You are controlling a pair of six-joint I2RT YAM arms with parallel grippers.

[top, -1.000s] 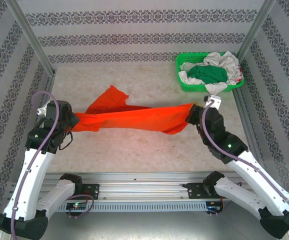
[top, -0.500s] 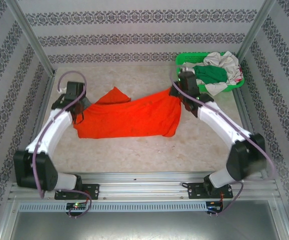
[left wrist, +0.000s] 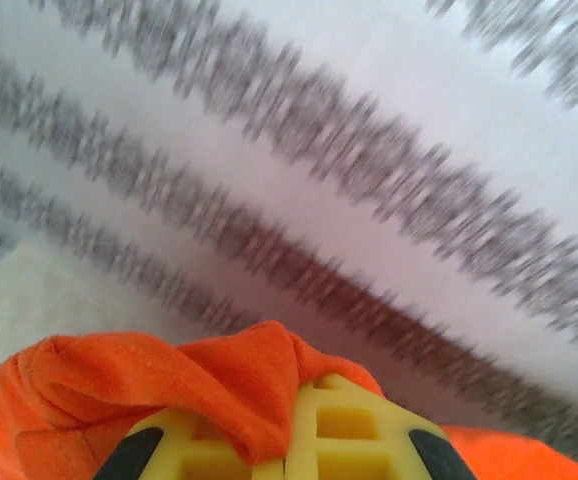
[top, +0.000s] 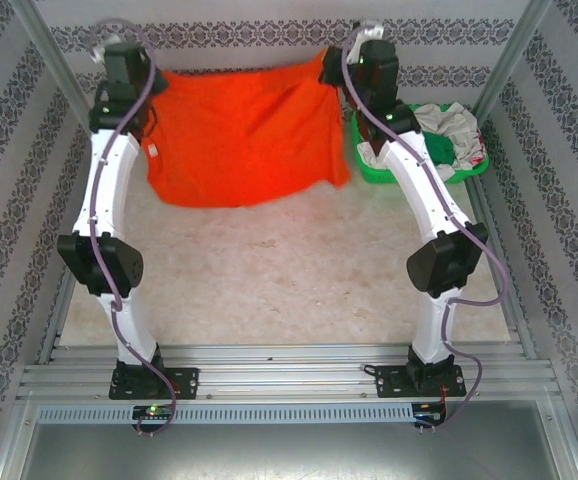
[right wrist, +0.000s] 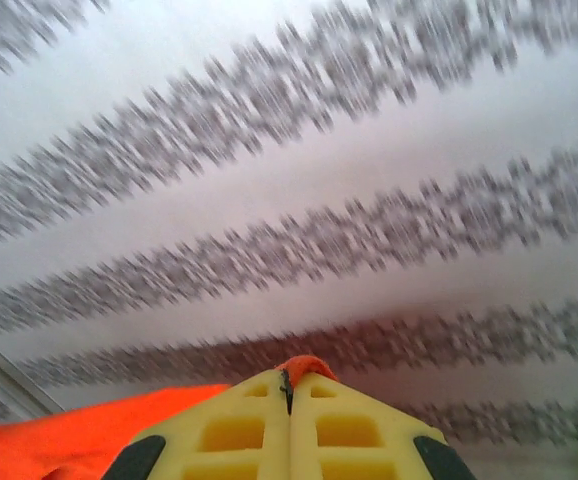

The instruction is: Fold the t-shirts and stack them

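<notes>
White, black-jointed left arm [top: 104, 200]: stretched nearly straight from its base at the near rail, reaching up and away toward the patterned back wall [top: 249, 35]; wrist at the top left of the overhead view.
White right arm [top: 419, 190]: extended high and forward in the same way; elbow over the right side of the table [top: 289, 290]; wrist at the top, just left of the basket.
Orange-red t-shirt [top: 239, 135]: held by its upper edge between the two wrists; hangs as a broad sheet before the back wall, over the far part of the table; whether the lower hem touches the surface cannot be told.
Green lattice basket [top: 369, 172]: far right corner, partly behind the right arm; contains a white t-shirt [top: 449, 122] and a dark green t-shirt [top: 439, 152], crumpled together.
Left gripper [left wrist: 279, 455]: yellow fingers clamped on a bunch of the orange cloth, which folds over the fingertips.
Right gripper [right wrist: 287, 385]: fingers pressed together, a small tuft of orange cloth pinched at the tips.
Changes: a second ago both arms sat lower and bent, the shirt a twisted band between them well above the table; half a second ago they were mid-reach, the shirt spread wider; now the shirt is lifted high and opened out; basket and contents unmoved.
</notes>
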